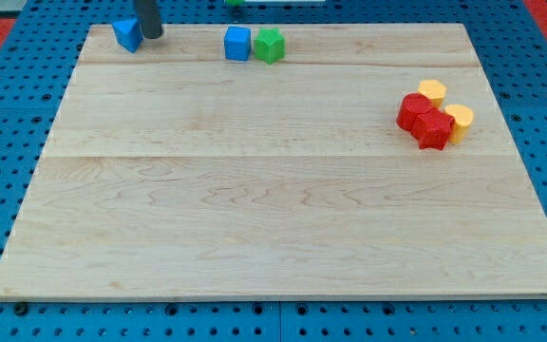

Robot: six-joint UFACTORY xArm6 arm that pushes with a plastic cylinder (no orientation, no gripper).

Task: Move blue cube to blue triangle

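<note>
Bright even light, soft shadows, slightly blurry

The blue cube (pixel 237 44) sits upright at the board's top edge; the blue triangle (pixel 127 34) lies well apart (toward the view's left).

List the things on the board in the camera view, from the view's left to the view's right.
blue triangle → my tip, just right of it → blue cube → green block, touching the cube → the red blocks and yellow blocks, which overlap in one cluster.
</note>
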